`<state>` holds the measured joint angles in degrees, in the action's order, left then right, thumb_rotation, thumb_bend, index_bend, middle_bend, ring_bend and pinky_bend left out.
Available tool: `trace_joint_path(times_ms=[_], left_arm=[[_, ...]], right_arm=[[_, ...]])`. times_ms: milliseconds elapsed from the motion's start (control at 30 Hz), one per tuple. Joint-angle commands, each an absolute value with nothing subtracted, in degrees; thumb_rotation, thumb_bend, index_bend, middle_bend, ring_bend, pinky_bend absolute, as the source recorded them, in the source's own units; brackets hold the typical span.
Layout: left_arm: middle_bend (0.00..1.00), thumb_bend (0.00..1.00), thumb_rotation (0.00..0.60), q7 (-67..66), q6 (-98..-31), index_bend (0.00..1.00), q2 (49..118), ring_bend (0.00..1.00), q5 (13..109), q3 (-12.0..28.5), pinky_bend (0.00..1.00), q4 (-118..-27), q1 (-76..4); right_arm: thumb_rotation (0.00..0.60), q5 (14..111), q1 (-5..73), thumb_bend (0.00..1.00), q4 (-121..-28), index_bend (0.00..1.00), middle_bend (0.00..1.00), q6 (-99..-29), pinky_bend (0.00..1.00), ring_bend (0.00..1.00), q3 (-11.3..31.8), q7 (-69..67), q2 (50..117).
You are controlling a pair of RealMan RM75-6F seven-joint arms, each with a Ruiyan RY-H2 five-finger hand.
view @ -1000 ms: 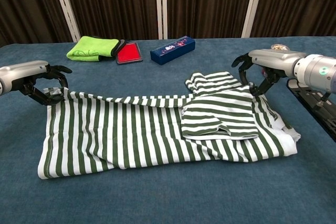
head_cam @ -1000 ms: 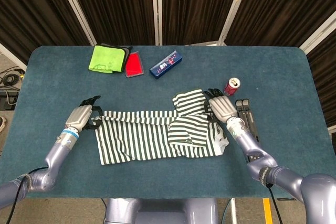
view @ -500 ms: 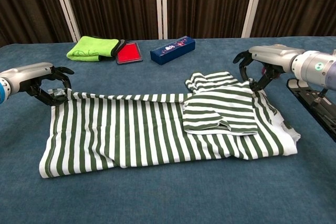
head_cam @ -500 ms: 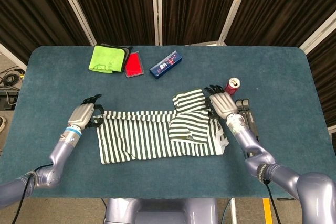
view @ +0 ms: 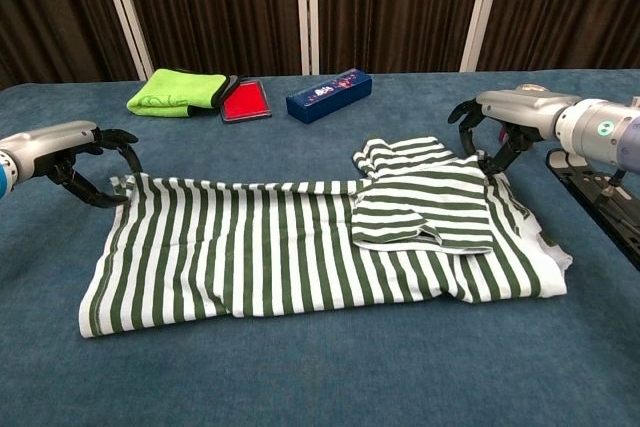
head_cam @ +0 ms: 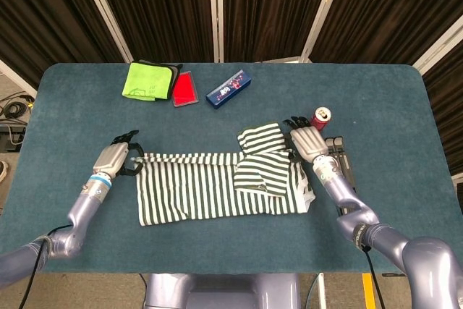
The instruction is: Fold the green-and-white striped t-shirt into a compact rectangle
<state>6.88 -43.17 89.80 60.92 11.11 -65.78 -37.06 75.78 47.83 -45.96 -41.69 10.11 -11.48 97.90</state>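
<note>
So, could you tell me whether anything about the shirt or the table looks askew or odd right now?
The striped t-shirt lies unevenly: its right end is bunched, with a folded sleeve flap sitting crooked on top and a white edge poking out at the near right corner. The soda can stands upright and nothing has spilled.

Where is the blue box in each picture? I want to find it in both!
Head view: the blue box lies near the far edge of the table, a bit left of middle, right of the red thing.
Chest view: the blue box sits at the far side, near the middle, behind the striped t-shirt.
Shared landmark: the red thing lies just left of it in both.
</note>
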Motion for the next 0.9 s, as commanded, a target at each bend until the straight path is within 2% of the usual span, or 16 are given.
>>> trace_joint_path(times_ms=[33,367,533,667,767,900], left_arm=[[0.0,0.19,0.6,7.6,-44.5,0.0,89.4,0.0,62.1,11.1,0.0,-65.6,-36.6],[0.0,0.18,0.6,9.0,-52.1,0.0,85.2,0.0,67.1,11.5,0.0,-69.1,-33.9],[0.0,0.18,0.6,1.1,-59.0,0.0,80.8,0.0,66.6,10.7,0.0,-74.9,-30.6],[0.0,0.13,0.6,-4.0,-66.5,0.0,77.4,0.0,65.1,10.2,0.0,-82.1,-26.1],[0.0,0.12,0.6,-6.2,-71.9,0.0,74.6,0.0,64.6,10.0,0.0,-87.1,-22.7],[0.0,0.13,0.6,-7.9,-76.0,0.0,71.7,0.0,64.0,9.6,0.0,-91.9,-19.6]], right_arm=[[0.6,75.9,48.0,0.47,-45.5,0.79,0.12,-41.6,0.0,0.0,10.1,-11.6,98.2],[0.6,76.1,48.1,0.47,-43.4,0.79,0.12,-41.6,0.0,0.0,9.9,-12.2,99.6],[0.6,76.2,48.2,0.47,-42.8,0.79,0.13,-42.3,0.0,0.0,10.2,-12.1,100.1],[0.6,75.7,48.6,0.47,-42.5,0.79,0.13,-42.1,0.0,0.0,10.6,-10.7,100.4],[0.6,75.1,48.9,0.47,-42.4,0.79,0.12,-41.8,0.0,0.0,11.1,-9.8,100.6],[0.6,74.3,49.1,0.47,-42.1,0.79,0.12,-41.6,0.0,0.0,11.5,-8.5,101.1]])
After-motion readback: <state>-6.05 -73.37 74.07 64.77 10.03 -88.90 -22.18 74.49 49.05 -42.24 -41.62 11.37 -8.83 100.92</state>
